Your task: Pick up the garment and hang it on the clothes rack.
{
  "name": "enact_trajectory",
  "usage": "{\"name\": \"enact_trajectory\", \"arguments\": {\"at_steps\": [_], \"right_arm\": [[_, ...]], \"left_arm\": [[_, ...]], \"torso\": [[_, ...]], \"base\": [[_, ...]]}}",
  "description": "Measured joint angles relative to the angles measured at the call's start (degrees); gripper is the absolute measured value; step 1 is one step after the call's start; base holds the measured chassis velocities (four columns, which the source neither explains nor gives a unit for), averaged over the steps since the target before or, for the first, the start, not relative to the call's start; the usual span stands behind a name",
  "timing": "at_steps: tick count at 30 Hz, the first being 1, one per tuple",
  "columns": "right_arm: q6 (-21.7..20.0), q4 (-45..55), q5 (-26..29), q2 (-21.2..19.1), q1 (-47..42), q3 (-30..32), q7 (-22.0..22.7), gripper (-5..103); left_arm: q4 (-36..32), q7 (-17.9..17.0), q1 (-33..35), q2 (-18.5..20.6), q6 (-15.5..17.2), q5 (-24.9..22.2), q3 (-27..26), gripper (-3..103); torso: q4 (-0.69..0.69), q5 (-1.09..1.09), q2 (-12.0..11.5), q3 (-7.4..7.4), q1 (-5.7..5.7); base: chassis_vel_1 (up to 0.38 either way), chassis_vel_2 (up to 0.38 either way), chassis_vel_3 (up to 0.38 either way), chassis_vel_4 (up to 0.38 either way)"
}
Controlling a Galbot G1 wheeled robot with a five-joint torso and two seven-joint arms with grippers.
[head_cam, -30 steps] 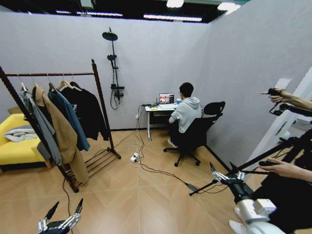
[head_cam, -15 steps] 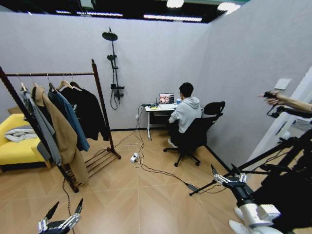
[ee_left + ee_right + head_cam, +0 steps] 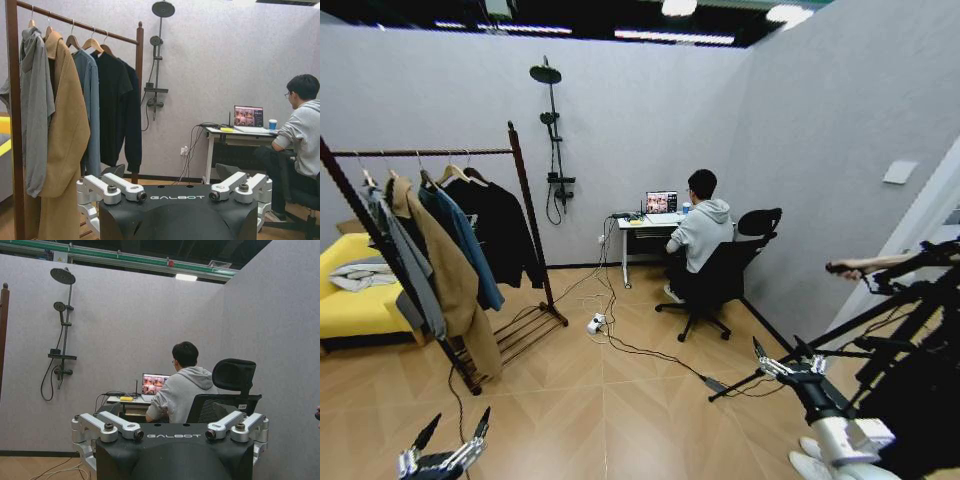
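Note:
The clothes rack [image 3: 526, 215] stands at the left on the wooden floor, a dark red-brown frame with one rail [image 3: 80, 25]. Several clothes hang from it. At the rail's end by the shower post hangs a black long-sleeved piece [image 3: 510, 235] [image 3: 132, 115] on a hanger; I cannot tell for sure that it is the garment. My left gripper [image 3: 460, 416] [image 3: 175, 192] is low at the bottom left, open and empty, well short of the rack. My right gripper [image 3: 777, 346] [image 3: 172, 431] is low at the right, open and empty.
A grey top, a tan coat [image 3: 450, 270] and a blue denim jacket [image 3: 470, 245] fill the rail. A yellow sofa [image 3: 350, 300] sits behind the rack. Cables [image 3: 620, 345], a desk [image 3: 640, 228], an office chair [image 3: 720, 275] and a tripod [image 3: 880, 320] stand ahead and to the right.
My right gripper has barely moved. The rack and its clothes have not moved.

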Motion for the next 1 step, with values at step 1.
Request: {"name": "enact_trajectory", "arguments": {"at_steps": [1], "right_arm": [[-0.01,0.0,0.0,0.0,0.0,0.0,0.01,100]], "left_arm": [[0.0,0.0,0.0,0.0,0.0,0.0,0.0,100]], "torso": [[0.0,0.0,0.0,0.0,0.0]], "base": [[0.0,0.0,0.0,0.0]]}}
